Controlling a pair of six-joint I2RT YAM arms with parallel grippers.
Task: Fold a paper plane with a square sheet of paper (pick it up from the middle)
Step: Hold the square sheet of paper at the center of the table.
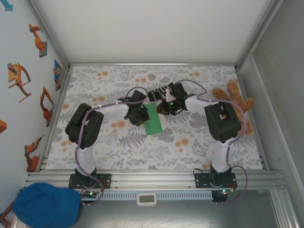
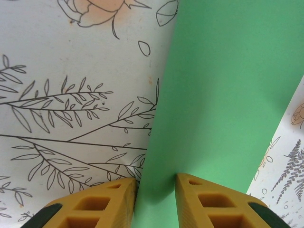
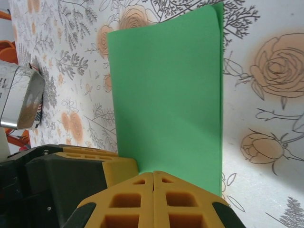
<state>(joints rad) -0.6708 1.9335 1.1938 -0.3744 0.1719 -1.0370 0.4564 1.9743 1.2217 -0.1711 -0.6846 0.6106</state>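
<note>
Paper is found lying on the table between the two grippers, already doubled into a long rectangle. The first half-fold is therefore judged done, with its creasing or the next fold in hand; no plane shape is made yet. The left gripper is released: its fingers are spread, and the paper's left edge runs into the gap between them. The right gripper is clenched, its fingertips meeting at the paper's right long edge, toward the far end. Whether the sheet is nipped between them or merely pressed down cannot be told.

The next move is judged to call for the sheet to be pinned by one gripper while a corner is lifted and turned toward the centre line by the other. Thin paper is likely to slide on the table if it is not held.

From the top view the layout is given: both arms converge on the paper, with a sock just behind it and a teddy bear well to the right. From the right wrist, two layers are shown along the paper's right edge, a detail too small from above. From the left wrist, the spread of the jaws is made plain.
</note>
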